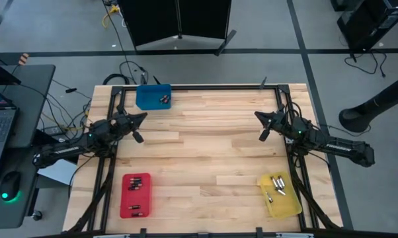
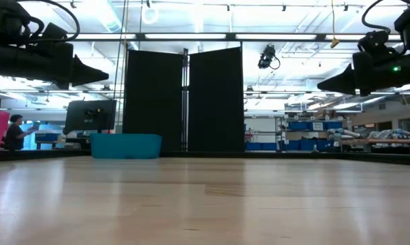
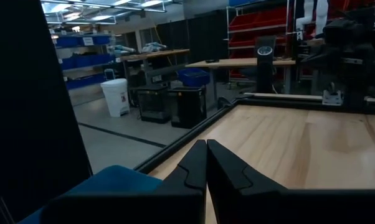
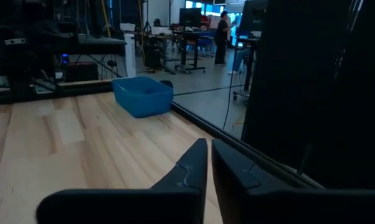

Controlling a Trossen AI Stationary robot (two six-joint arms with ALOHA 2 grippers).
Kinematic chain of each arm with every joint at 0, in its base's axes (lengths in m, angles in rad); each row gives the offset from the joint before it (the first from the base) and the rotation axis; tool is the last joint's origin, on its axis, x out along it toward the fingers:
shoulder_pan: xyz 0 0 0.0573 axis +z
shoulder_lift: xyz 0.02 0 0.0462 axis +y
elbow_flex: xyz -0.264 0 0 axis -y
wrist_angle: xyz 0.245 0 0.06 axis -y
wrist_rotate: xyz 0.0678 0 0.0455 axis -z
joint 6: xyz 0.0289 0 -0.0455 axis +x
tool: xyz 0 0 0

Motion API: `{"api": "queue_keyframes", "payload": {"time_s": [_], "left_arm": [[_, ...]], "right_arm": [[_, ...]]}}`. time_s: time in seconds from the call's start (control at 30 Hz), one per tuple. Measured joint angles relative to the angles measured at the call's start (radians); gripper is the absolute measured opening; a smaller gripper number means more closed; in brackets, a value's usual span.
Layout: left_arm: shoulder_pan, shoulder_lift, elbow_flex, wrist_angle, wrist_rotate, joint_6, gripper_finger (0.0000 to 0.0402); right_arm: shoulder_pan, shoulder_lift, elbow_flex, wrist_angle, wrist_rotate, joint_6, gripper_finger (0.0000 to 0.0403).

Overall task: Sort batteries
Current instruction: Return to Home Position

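Though batteries (image 1: 163, 99) are too small to count, 3 trays hold them: blue tray (image 1: 145, 100), red tray (image 1: 125, 201), yellow tray (image 1: 290, 206); left gripper (image 3: 206, 143), right gripper (image 4: 208, 142) closed, empty.

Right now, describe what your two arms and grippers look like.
Both are black. The left arm and right arm are slim jointed links, each with a small green light near the wrist. The left gripper and right gripper each have two black, angular fingers tapering to a point.
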Motion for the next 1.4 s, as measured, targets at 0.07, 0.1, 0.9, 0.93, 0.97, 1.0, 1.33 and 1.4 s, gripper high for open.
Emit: {"api": "queue_keyframes", "payload": {"time_s": [0.07, 0.1, 0.9, 0.93, 0.97, 1.0, 1.33, 1.4], "left_arm": [[0.000, 0.000, 0.000, 0.001, 0.000, 0.000, 0.0015], [0.000, 0.000, 0.000, 0.002, 0.000, 0.001, 0.0015], [0.000, 0.000, -0.001, 0.007, -0.002, 0.003, 0.0015], [0.000, 0.000, -0.001, 0.007, -0.002, 0.003, 0.0015], [0.000, 0.000, -0.001, 0.008, -0.002, 0.003, 0.0015], [0.000, 0.000, -0.001, 0.008, -0.002, 0.003, 0.0015], [0.000, 0.000, -0.001, 0.008, -0.002, 0.003, 0.0015], [0.000, 0.000, -0.001, 0.008, -0.002, 0.003, 0.0015]], "right_arm": [[0.000, 0.000, 0.000, 0.000, 0.000, 0.000, 0.0042], [0.001, 0.000, 0.000, 0.001, 0.000, 0.000, 0.0046], [0.002, 0.001, 0.000, 0.029, 0.000, -0.010, 0.0056], [0.002, 0.001, 0.000, 0.029, 0.000, -0.010, 0.0055], [0.002, 0.001, 0.000, 0.029, 0.000, -0.010, 0.0055], [0.002, 0.001, 0.000, 0.029, 0.000, -0.010, 0.0054], [0.002, 0.001, 0.001, 0.029, 0.000, -0.011, 0.0056], [0.002, 0.001, 0.001, 0.029, 0.000, -0.011, 0.0055]]}}
